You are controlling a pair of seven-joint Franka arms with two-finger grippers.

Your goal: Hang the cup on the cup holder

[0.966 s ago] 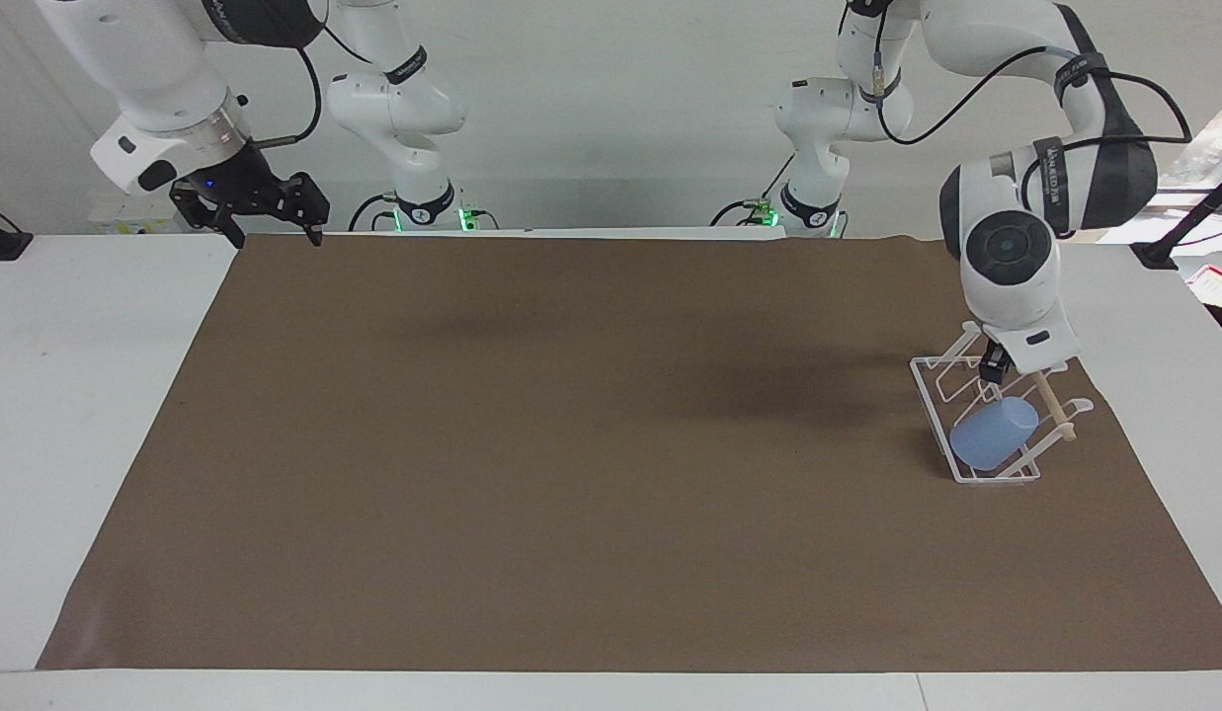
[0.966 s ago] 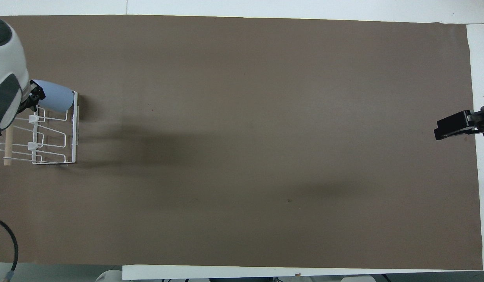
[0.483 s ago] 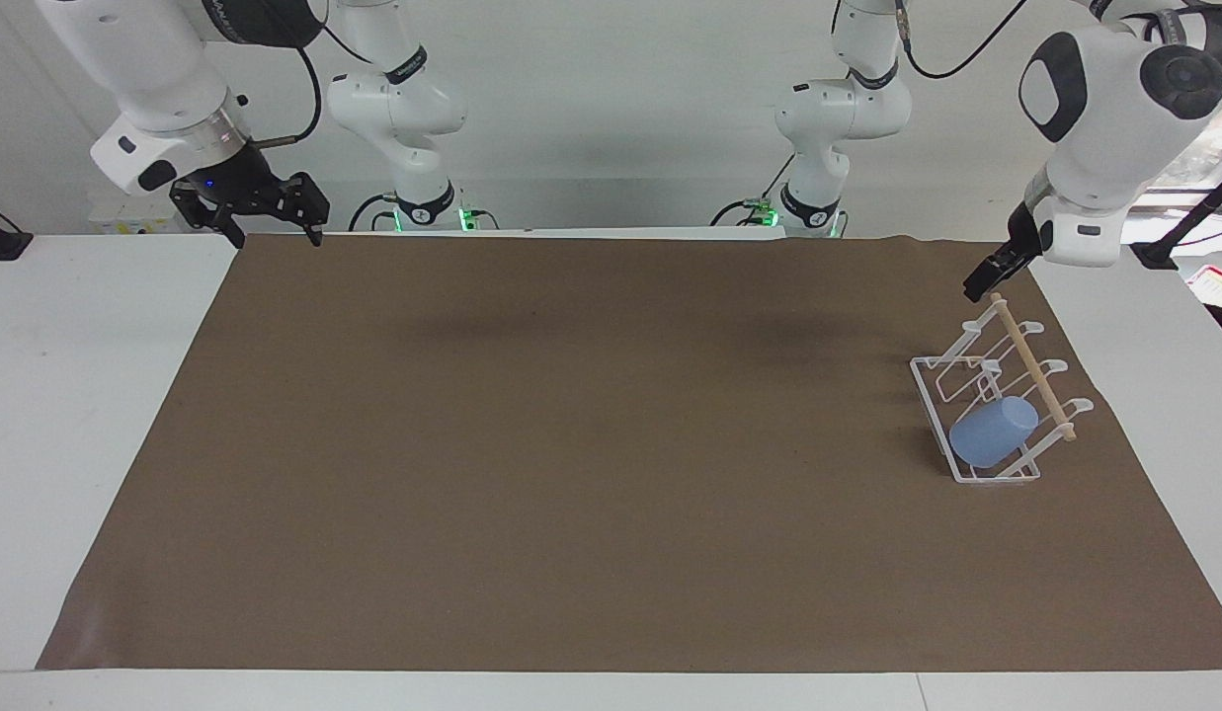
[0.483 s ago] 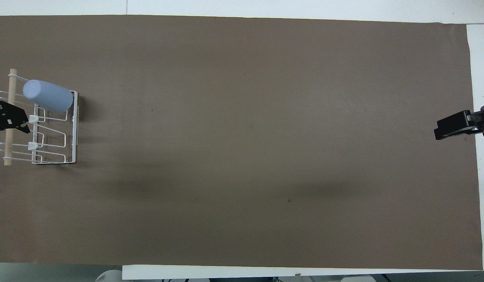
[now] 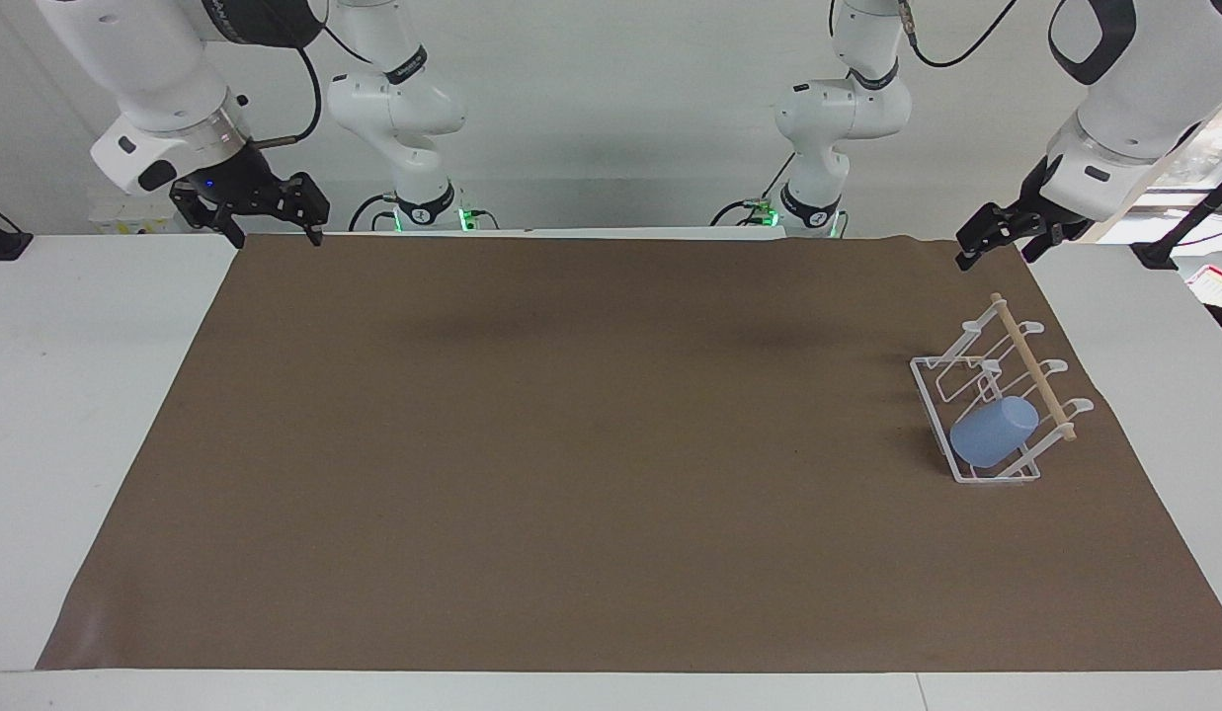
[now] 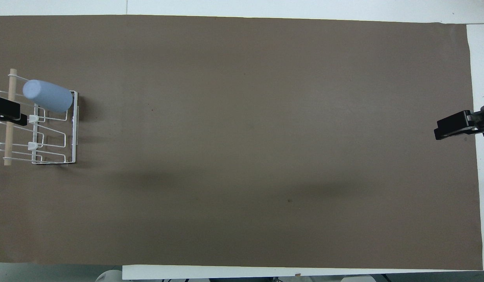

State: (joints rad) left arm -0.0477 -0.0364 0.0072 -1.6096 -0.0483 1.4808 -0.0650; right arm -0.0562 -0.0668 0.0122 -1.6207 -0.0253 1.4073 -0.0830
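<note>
- the left arm has lifted away from the rack in the last second; its left gripper (image 5: 996, 240) now hangs up in the air over the table's left end, fingers spread and empty.
- this suggests the hanging is done and the arm is retreating.
- the right gripper (image 5: 270, 222) waits at its own end of the table, fingers apart, holding nothing.
- the brown mat (image 5: 571, 444) is flat, matte, paper-like.
- the cup holder (image 5: 932, 390) is thin white wire with looped prongs and a pale wooden dowel (image 5: 1027, 361).
- the cup (image 5: 993, 432), smooth light-blue plastic and tapered, sits tilted on the prong farthest from the robots.
</note>
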